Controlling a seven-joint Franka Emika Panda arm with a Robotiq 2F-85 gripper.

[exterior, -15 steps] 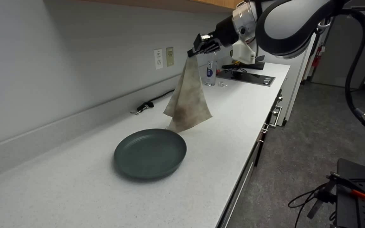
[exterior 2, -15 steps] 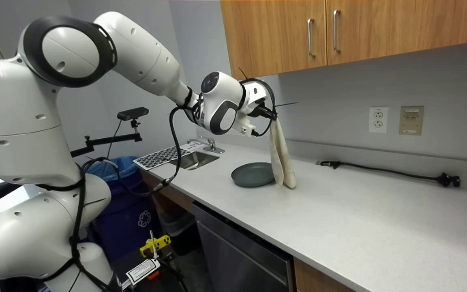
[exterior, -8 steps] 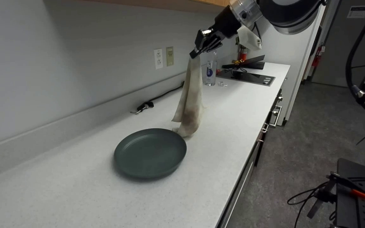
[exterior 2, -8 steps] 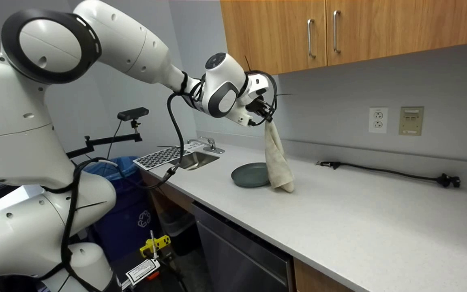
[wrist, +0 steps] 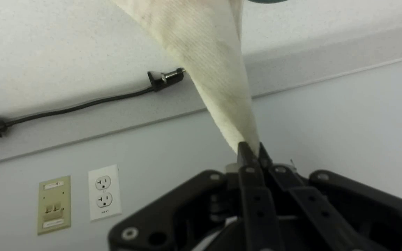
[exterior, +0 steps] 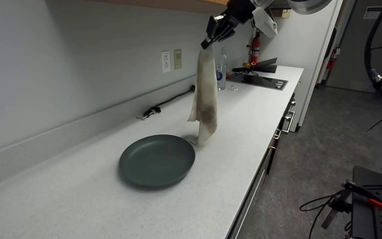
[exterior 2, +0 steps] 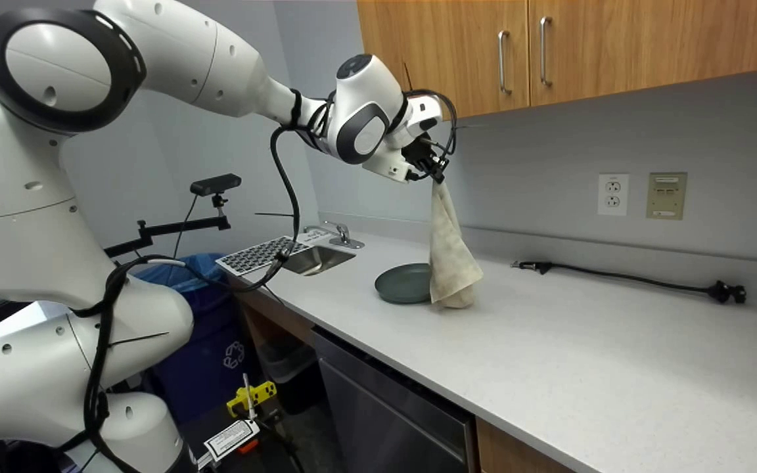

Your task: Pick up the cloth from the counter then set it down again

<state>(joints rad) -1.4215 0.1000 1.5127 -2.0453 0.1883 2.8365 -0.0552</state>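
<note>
Above counter, pincer angled downward, pinching cloth.

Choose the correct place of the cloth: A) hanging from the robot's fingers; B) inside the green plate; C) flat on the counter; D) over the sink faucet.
A: the wrist view shows the fingers pinching the cloth by its upper end, and it hangs below them in both exterior views.

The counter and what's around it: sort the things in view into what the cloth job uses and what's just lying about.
In the job:
cloth, hanging
tool, shut on its upper end
counter, where it is to be set down

Just lying about:
dark green dish
bottle, standing
black flexible rod
patterned board by the sink
</note>
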